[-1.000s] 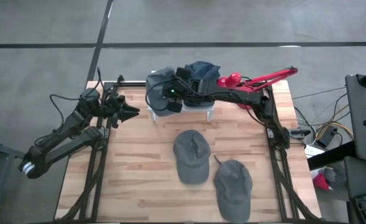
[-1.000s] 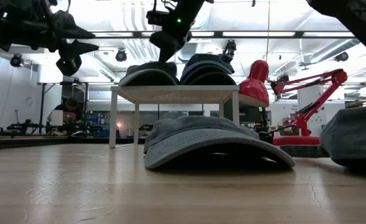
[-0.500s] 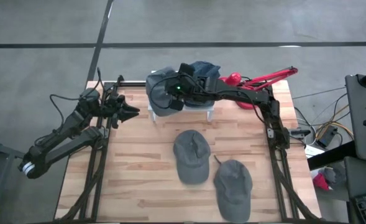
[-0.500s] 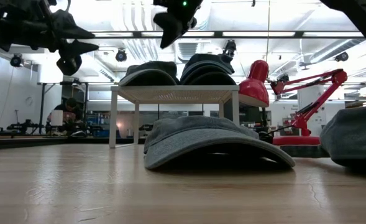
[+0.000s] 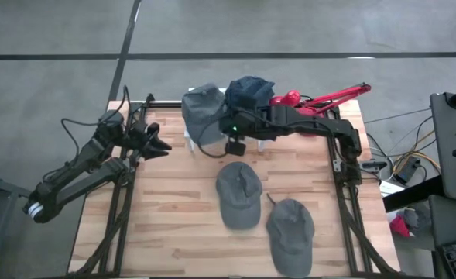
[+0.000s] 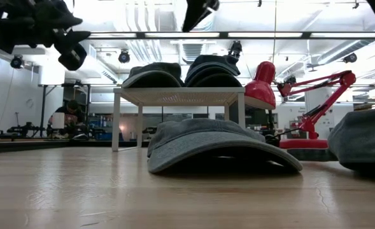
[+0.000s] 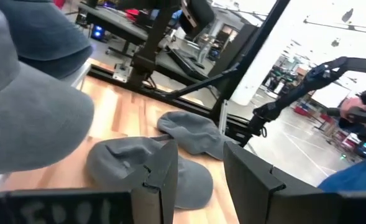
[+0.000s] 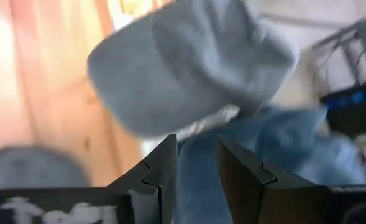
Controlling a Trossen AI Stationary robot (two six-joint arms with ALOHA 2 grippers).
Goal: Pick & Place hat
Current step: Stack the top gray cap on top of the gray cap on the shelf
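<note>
High view: two grey hats point(image 5: 238, 194) point(image 5: 290, 226) on wood table point(image 5: 173, 209), grey hat point(image 5: 203, 107) and blue hat point(image 5: 250, 91) on white stand point(image 5: 262, 138), red lamp point(image 5: 320, 98) behind; right gripper point(image 5: 234, 146) empty, jaws parted; left gripper point(image 5: 159, 146) parted, empty, table's left; no legible writing.

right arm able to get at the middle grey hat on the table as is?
Probably yes. The right hand hangs empty above the hats on the white stand, nothing between the hand and the middle grey hat.
</note>
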